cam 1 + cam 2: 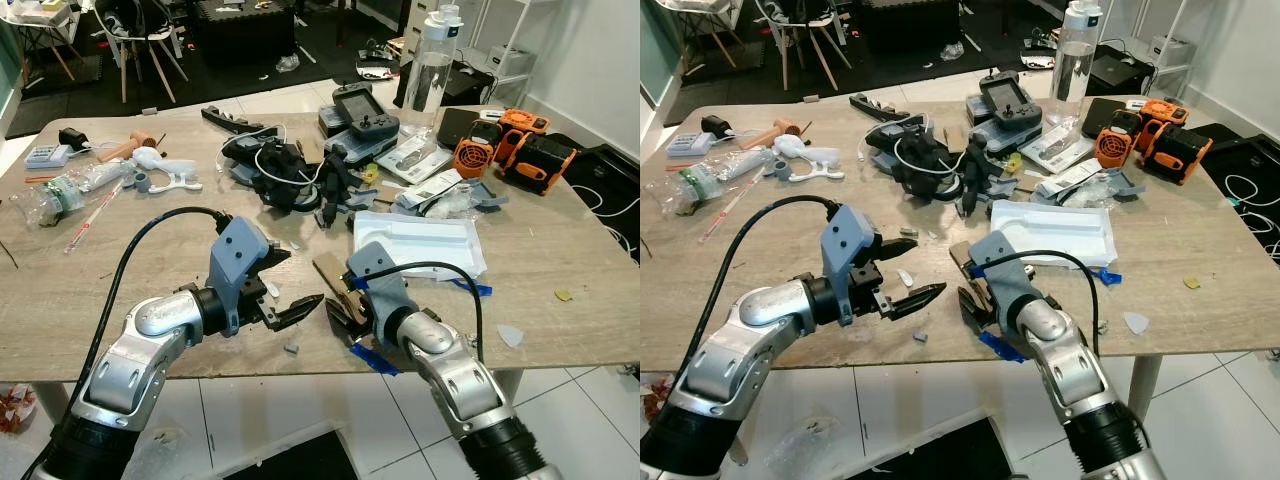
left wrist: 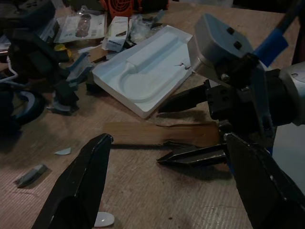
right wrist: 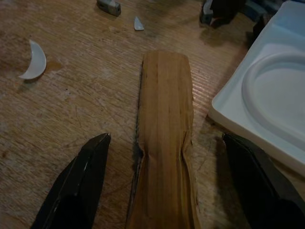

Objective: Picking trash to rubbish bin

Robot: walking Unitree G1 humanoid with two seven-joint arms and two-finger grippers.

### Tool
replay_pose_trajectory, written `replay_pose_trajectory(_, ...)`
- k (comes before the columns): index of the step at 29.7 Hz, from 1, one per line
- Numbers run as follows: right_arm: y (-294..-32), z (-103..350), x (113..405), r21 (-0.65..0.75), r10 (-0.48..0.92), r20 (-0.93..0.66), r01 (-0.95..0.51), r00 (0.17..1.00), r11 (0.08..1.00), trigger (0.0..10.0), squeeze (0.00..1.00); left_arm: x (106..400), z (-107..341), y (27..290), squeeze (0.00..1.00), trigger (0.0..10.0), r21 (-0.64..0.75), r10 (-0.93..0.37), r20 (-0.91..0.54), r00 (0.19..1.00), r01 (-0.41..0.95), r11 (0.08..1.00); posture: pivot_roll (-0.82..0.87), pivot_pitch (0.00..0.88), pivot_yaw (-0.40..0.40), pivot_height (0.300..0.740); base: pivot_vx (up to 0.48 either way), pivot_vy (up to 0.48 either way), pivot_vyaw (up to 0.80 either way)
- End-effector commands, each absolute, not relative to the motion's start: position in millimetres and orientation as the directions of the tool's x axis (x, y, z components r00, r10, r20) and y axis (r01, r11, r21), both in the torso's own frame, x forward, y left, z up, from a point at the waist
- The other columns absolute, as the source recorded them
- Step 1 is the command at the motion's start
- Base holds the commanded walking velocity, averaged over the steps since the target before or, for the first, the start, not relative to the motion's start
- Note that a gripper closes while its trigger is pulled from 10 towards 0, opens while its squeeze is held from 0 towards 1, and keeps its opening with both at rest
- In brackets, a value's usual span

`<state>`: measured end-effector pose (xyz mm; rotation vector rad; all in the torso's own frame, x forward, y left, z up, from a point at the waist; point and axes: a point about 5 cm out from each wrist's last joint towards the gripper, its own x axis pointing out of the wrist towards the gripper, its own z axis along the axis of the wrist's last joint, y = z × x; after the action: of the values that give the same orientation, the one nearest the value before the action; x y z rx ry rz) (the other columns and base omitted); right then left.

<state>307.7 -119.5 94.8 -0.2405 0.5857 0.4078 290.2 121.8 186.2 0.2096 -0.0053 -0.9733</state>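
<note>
Fingers of the right gripper stand wide apart, one on each side of a flat cardboard strip lying on the table. Just past them lies a white tray. The left gripper, also spread wide, faces it from beside the strip.

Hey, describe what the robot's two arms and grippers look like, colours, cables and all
Both arms are silver metal segments with black joints. Each wrist carries a blue-grey angular housing, and a black cable loops from it back along the arm. The left gripper and the right gripper each end in two long, tapering black fingers. Strips of blue tape lie by the right wrist.
</note>
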Motion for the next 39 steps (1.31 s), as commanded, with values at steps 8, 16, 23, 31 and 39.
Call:
replay_pose_trajectory(8, -124.4, 58.9, 286.3, 0.003, 0.279, -0.733, -0.408, 0.620, 0.913, 10.0, 0.00, 289.6, 187.4, 122.3, 0.00, 10.0, 0.188, -0.825, -0.100, 0.557, 0.824, 0.534, 0.00, 0.141, 0.083, 0.740, 0.000, 0.000, 0.00)
replay_pose_trajectory(16, -122.4, 58.6, 284.9, 0.059, 0.299, -0.737, -0.383, 0.606, 0.922, 0.0, 0.00, 289.2, 186.8, 121.3, 0.00, 10.0, 0.187, -0.827, -0.103, 0.552, 0.828, 0.529, 0.00, 0.140, 0.082, 0.740, 0.000, 0.000, 0.00)
replay_pose_trajectory(23, -122.9, 58.0, 284.0, 0.071, 0.299, -0.743, -0.374, 0.599, 0.925, 0.0, 0.00, 289.3, 187.1, 121.6, 0.00, 10.0, 0.187, -0.828, -0.104, 0.550, 0.829, 0.527, 0.00, 0.141, 0.083, 0.740, 0.000, 0.000, 0.00)
replay_pose_trajectory(31, -122.3, 61.2, 285.1, 0.083, 0.303, -0.734, -0.362, 0.608, 0.928, 0.0, 0.00, 289.7, 187.2, 120.3, 0.00, 10.0, 0.186, -0.830, -0.100, 0.548, 0.830, 0.525, 0.00, 0.143, 0.081, 0.740, 0.000, 0.000, 0.00)
replay_pose_trajectory(39, -126.7, 128.8, 324.0, 0.017, 0.238, -0.306, -0.245, 0.922, 0.969, 10.0, 0.00, 302.0, 190.6, 128.6, 0.00, 10.0, 0.230, -0.755, -0.072, 0.652, 0.747, 0.623, 0.00, 0.145, 0.082, 0.740, 0.000, 0.000, 0.00)
